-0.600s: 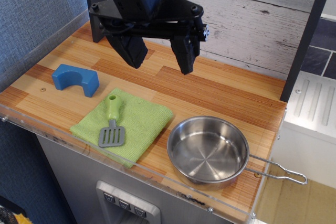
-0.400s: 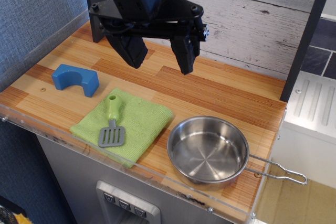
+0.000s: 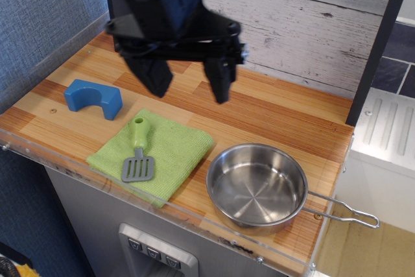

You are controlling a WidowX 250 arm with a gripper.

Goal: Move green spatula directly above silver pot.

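My pincer [image 3: 188, 82] hangs released above the desk's back-left part, its two dark fingers [image 3: 221, 77] spread wide with nothing between them. Below it and toward the front edge, the spatula [image 3: 137, 152] lies on a green cloth [image 3: 170, 152], handle pointing back, grey blade near the front edge. The pot [image 3: 257, 186] sits right of the cloth at the front edge, its wire handle sticking out past the right edge. A blue block [image 3: 93, 98] rests near the left edge

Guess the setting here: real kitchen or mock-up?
Likely a toy kitchen mock-up: a small wooden counter with a clear plastic edge, a toy-sized green spatula on a cloth, and a silver pot.
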